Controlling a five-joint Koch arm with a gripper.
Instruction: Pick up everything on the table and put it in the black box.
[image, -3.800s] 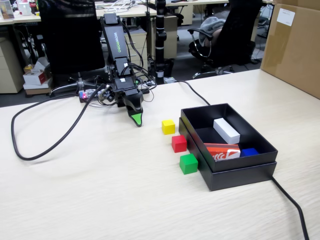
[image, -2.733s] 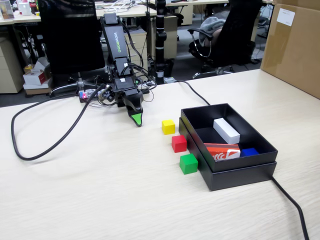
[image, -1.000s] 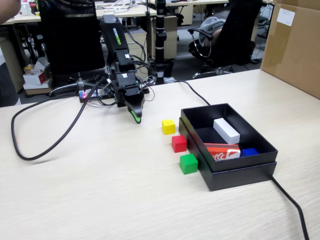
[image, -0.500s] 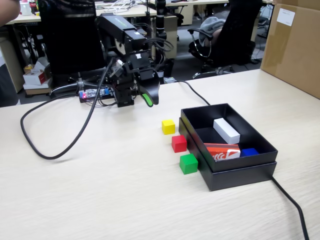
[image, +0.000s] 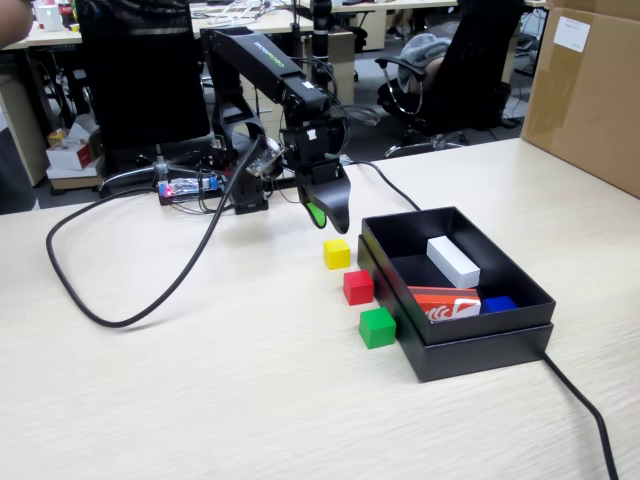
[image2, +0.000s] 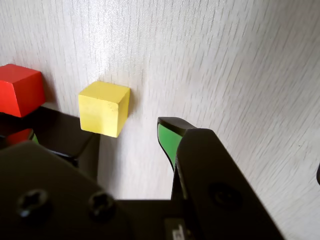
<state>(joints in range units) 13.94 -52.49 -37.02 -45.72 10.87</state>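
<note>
Arm has swung off its rest pose over to the cube row; nothing grasped yet.

Gripper (image: 322, 215) now hangs centre frame in the fixed view, above and just up-left of the yellow cube (image: 337, 253); a few seconds ago it was parked low, further left, tip near the table (image: 200, 380). Gripper state: cannot tell, only one green-lined tip shows in either view, and it carries nothing. In the wrist view the yellow cube (image2: 104, 108) sits left of centre, apart from that tip, with the red cube (image2: 20, 90) at the far left edge. Yellow, red cube (image: 358, 287) and green cube (image: 377, 327) have not moved: all on the table in a line touching or just beside the left wall of the black box (image: 480, 340). Yellow looks like the first target; all three picks remain.
</note>
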